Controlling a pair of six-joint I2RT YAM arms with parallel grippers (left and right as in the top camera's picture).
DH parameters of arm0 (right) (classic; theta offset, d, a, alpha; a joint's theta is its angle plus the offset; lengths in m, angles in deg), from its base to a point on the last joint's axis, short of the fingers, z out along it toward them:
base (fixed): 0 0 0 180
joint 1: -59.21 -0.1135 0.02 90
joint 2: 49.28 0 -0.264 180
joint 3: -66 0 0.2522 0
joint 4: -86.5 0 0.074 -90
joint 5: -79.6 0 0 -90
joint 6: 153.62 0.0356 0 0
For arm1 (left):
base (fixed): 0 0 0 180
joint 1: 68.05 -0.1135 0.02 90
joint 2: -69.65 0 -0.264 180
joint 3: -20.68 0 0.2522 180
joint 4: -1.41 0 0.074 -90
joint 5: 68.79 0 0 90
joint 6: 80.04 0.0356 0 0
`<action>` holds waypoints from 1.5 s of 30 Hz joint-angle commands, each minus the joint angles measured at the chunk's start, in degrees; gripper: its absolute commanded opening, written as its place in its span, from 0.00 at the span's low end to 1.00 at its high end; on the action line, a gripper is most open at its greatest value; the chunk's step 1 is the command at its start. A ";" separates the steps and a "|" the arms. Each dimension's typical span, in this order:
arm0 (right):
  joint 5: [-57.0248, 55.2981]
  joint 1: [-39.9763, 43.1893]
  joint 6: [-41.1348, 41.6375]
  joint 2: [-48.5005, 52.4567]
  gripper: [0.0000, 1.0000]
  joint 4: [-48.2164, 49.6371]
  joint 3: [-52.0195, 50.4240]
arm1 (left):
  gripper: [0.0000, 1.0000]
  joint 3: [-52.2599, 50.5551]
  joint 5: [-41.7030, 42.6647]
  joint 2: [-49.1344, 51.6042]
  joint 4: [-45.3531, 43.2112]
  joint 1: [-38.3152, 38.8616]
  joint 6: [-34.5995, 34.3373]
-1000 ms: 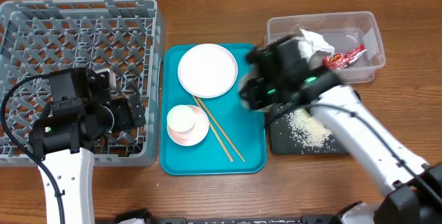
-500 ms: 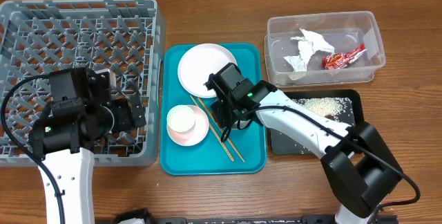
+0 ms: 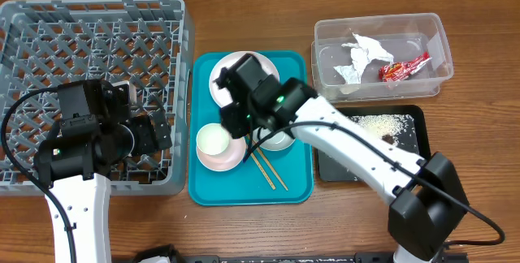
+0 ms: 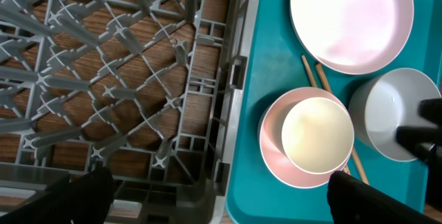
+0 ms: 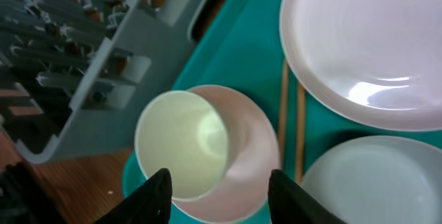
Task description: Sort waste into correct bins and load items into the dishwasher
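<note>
Now the right gripper (image 5: 221, 182), part open and holding nothing, should go down slowly so one finger slips inside the cup (image 5: 181, 144) in the pink bowl (image 5: 252, 148).

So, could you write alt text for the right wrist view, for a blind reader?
The right gripper, open, hangs above a small white cup sitting in a pink shallow bowl on a teal tray. A white plate, two wooden chopsticks and a grey-green bowl lie further right; a grey dish rack is at upper left.
</note>
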 commanded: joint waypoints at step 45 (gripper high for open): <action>44.37 28.11 5.66 -14.32 0.04 -9.81 1.97 | 1.00 1.20 40.26 0.00 -16.11 14.73 17.55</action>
